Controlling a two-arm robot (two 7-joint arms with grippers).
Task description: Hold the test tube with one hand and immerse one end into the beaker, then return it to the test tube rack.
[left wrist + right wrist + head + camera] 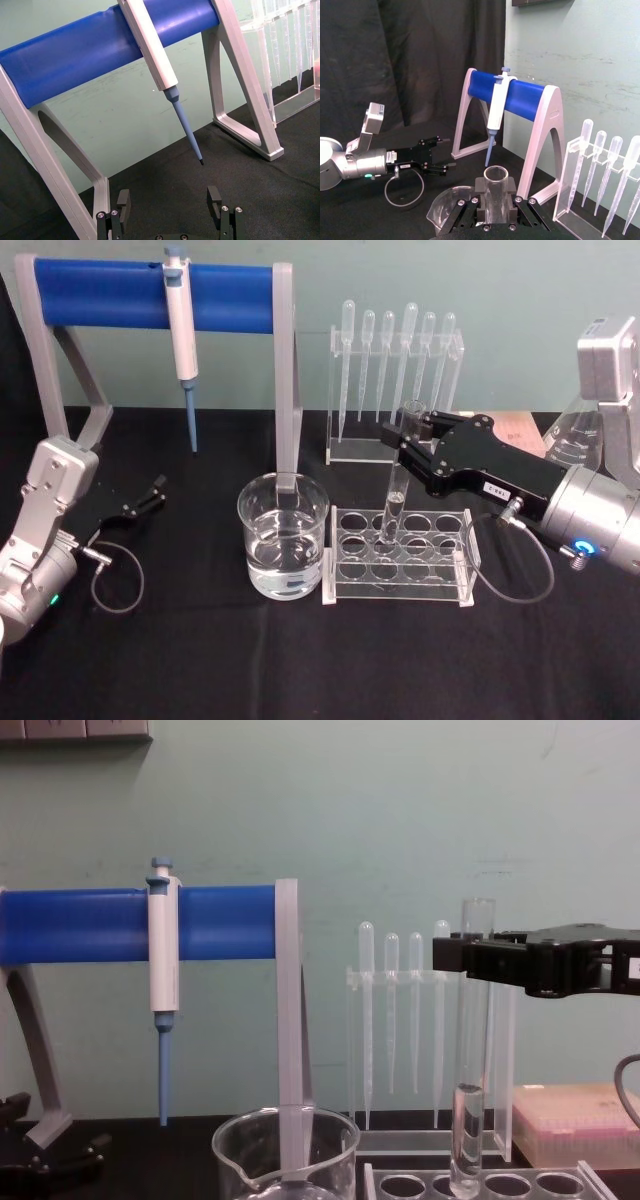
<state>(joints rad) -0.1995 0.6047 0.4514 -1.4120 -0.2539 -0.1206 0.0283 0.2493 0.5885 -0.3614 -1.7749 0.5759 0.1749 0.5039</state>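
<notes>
The test tube point(394, 485) stands upright, its lower end in a back hole of the clear tube rack point(400, 578). My right gripper point(411, 427) is shut on the test tube just below its rimmed mouth; the fingers point(517, 207) press both sides of the glass point(496, 192). In the chest view the tube point(472, 1050) hangs from the right gripper point(470, 953). The beaker point(283, 537), partly filled with clear liquid, stands just left of the rack, also seen low in the chest view point(285, 1150). My left gripper point(157, 490) rests open at the far left of the table, its fingers point(214, 199) spread wide.
Behind the beaker stands a blue-barred stand point(150, 285) with a white-and-blue micropipette point(183, 340) hanging from it. A rack of plastic pipettes point(395, 370) is behind the tube rack. A glass flask point(572, 430) and a pink box point(580, 1120) sit at the back right.
</notes>
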